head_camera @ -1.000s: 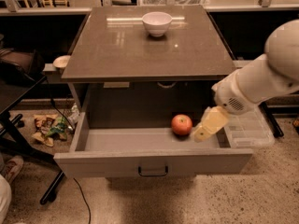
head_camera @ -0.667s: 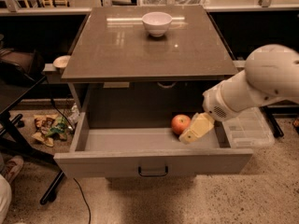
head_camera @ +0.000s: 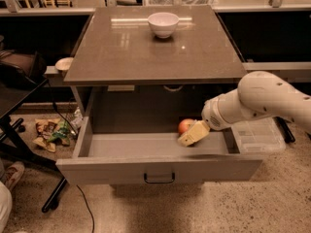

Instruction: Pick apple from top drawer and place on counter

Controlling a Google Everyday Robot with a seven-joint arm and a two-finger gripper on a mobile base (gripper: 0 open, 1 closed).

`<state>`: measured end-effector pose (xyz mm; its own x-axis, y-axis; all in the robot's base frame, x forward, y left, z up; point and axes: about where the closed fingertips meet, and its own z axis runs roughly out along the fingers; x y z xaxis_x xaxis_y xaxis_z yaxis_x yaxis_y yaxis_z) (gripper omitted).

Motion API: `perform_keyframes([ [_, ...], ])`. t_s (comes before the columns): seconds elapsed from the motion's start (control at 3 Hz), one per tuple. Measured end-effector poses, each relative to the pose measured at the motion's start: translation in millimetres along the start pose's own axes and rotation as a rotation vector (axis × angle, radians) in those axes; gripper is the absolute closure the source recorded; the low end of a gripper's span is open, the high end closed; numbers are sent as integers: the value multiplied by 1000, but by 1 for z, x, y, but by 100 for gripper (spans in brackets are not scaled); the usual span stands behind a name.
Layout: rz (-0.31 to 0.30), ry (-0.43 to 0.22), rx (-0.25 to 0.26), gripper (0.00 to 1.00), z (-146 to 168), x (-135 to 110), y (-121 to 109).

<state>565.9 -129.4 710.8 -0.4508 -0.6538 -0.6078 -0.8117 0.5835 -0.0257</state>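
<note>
Camera view: your gripper (head_camera: 193, 133), yellowish, sits inside the open top drawer (head_camera: 160, 169) towards its right end, low over the drawer floor; you can't tell from here whether it's open or clamped on anything. The apple (head_camera: 183, 125), red-orange, is in the drawer right of centre, just behind and left of the gripper, close enough that they may touch; you can't tell for sure. The white arm (head_camera: 262, 98) comes in from the right edge, over the drawer's right wall. The drawer is pulled well out from under the counter (head_camera: 146, 52), its front panel facing you with the black handle (head_camera: 159, 178) at centre. On the counter you see a white bowl (head_camera: 163, 24) upright near the back edge, about mid-width, well apart from the apple. A clear plastic bin (head_camera: 258, 136) sits on the floor just right of the drawer, partly under the arm. Left of the cabinet, crumpled wrappers (head_camera: 51, 131) lie on the speckled floor, with a small round dish (head_camera: 63, 64) on a ledge beside the counter's left edge.
</note>
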Motion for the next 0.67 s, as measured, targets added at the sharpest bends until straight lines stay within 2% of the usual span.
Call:
perform_keyframes([
  [0.67, 54, -19, 14, 0, 45, 14, -19],
])
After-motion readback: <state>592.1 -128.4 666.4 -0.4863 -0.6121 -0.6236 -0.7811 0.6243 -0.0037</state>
